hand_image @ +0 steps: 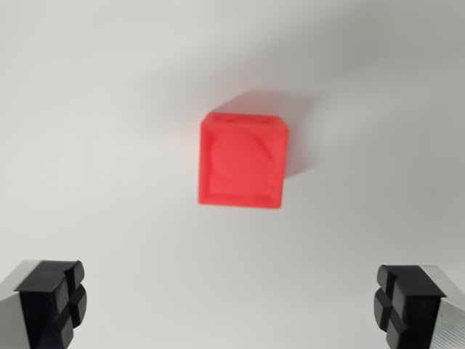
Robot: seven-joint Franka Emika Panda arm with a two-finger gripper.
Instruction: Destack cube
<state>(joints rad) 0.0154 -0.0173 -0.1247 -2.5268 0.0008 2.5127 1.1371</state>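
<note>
Down at the wrist view's lower left corner sits one black finger (54, 302) of the gripper (232, 305), its mate at the lower right, the two spread wide apart with nothing between them. Midway across, above the gap, a red cube (242, 161) stands on the white desk (87, 145), well clear of both fingers. A round recess marks its top face; the blur hides whether another cube lies beneath.
</note>
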